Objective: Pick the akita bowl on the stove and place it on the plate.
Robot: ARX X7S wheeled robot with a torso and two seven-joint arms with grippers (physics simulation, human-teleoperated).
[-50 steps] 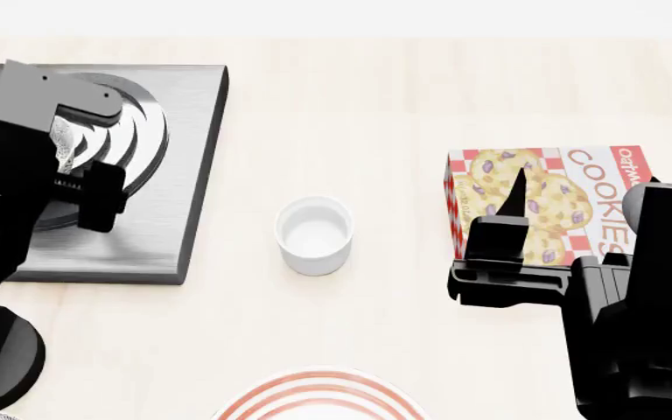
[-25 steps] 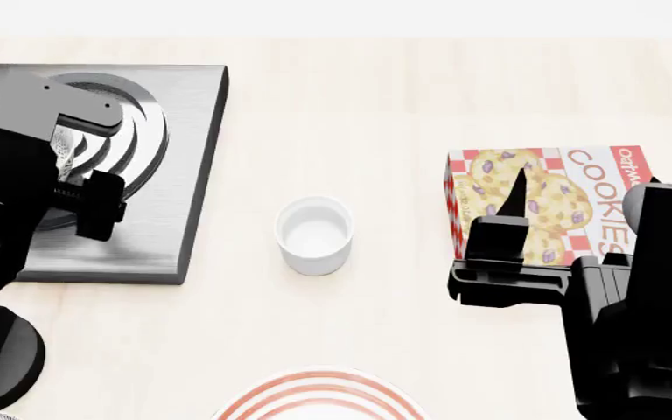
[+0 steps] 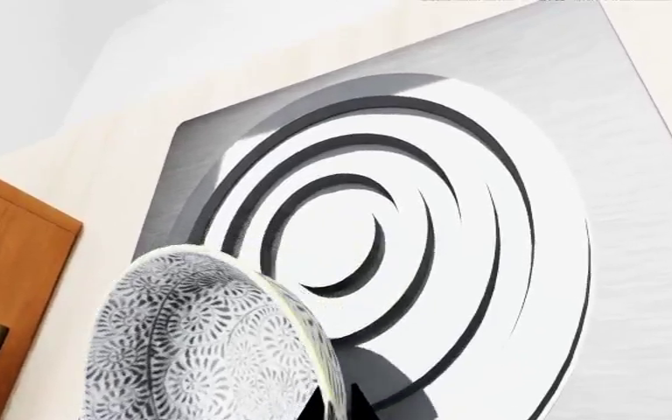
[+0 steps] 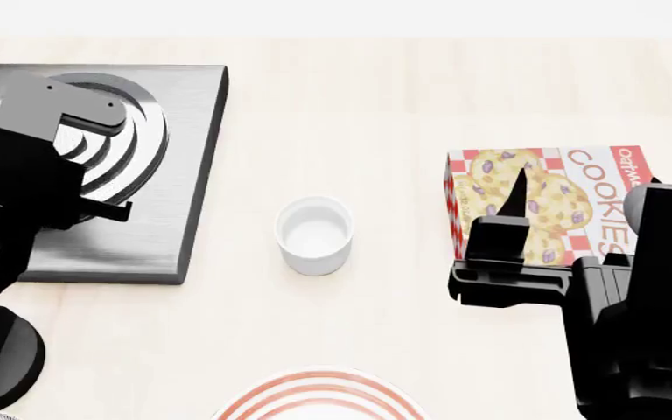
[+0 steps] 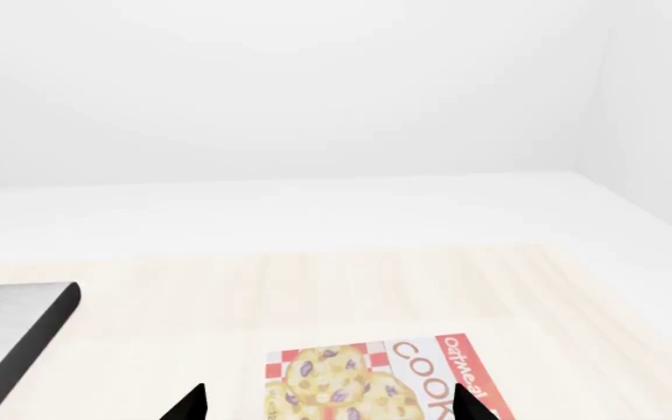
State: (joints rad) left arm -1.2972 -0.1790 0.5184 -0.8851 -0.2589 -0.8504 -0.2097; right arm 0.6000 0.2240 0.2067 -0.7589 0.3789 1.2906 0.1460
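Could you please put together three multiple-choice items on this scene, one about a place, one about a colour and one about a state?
1. Where does the white cup stand?
A. Between the stove and the cookie box
B. On the plate
C. On the stove

2. What colour are the rings on the plate?
A. Blue
B. Red-orange
C. Green

3. What is the state of the akita bowl?
A. Resting flat on the plate
B. Upside down on the table
C. Tilted in the left gripper above the stove

Key: 1 A, the cup sits on bare table between stove and cookie box; 2 B, the rim shows red-orange rings; 3 C, the left wrist view shows the bowl tilted at the fingertips, over the burner.
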